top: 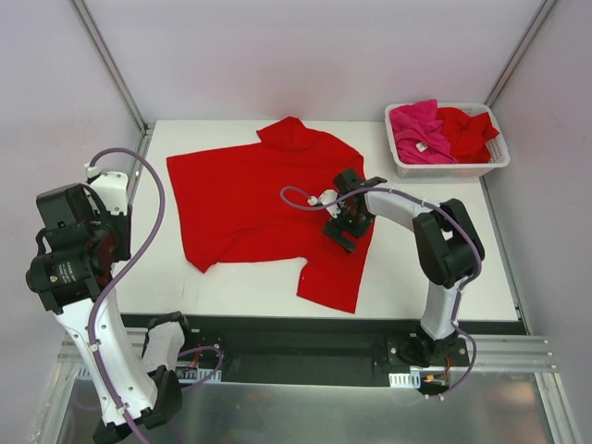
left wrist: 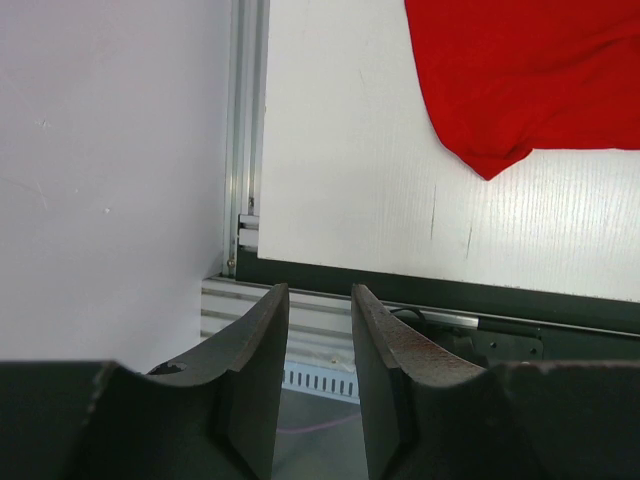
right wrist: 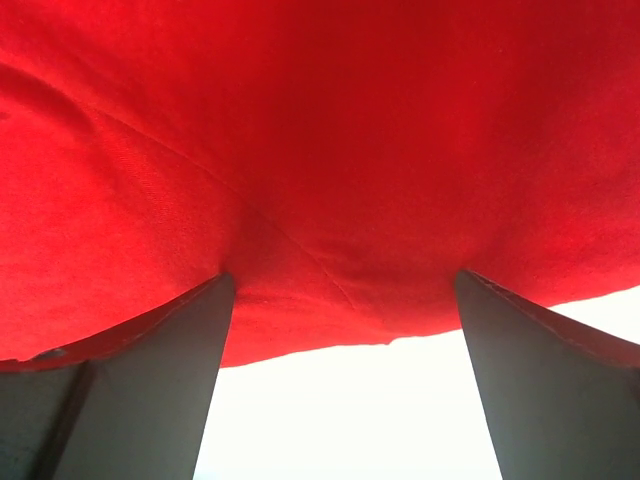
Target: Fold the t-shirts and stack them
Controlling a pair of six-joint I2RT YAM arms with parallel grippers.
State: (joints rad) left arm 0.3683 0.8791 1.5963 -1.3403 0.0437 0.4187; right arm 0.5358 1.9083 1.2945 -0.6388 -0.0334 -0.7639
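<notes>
A bright red t-shirt [top: 250, 203] lies spread on the white table [top: 462, 259], collar at the right and one sleeve reaching toward the near edge. My right gripper [top: 348, 225] rests on its right side. In the right wrist view this gripper [right wrist: 345, 290] stands open, both fingertips [right wrist: 205, 320] down on the red cloth [right wrist: 320, 150] just inside its edge. My left arm [top: 74, 250] is raised off the table's left side. Its gripper [left wrist: 320, 290] is open by a narrow gap with nothing in it, and the shirt's near-left corner [left wrist: 490, 150] lies well beyond it.
A white slotted basket [top: 448, 168] stands at the back right corner, holding a magenta-pink t-shirt [top: 416, 129] with a small white label and a crumpled red one [top: 469, 131]. Grey walls close the left, back and right. A metal rail [left wrist: 245, 150] runs along the table's left edge.
</notes>
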